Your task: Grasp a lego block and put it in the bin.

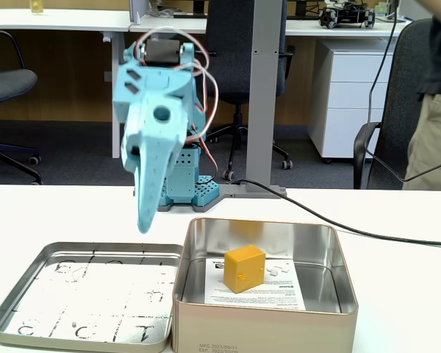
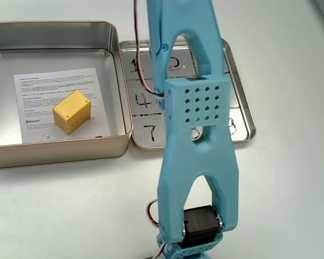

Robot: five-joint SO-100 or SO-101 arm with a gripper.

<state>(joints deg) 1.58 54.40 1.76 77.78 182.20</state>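
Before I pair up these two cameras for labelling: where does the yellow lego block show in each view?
A fixed view, from the front: the lego block lies lower centre, inside the bin, on the white paper.
A fixed view, from above: the lego block lies left of centre, in the bin at upper left.
Shared landmark: the printed paper sheet under the block; the flat tray adjoins the bin.

lego block (image 2: 72, 111): yellow-orange, small dark dots on faces. bin (image 2: 11, 154): silver metal, white sheet (image 2: 38, 91) with black print on its floor. flat tray (image 1: 15, 305): silver, black handwritten numerals with grid lines. arm (image 2: 197, 156): light blue, perforated hole pattern, black motor, red/white wires. table (image 2: 291, 189): white. cable (image 1: 353, 229): black.
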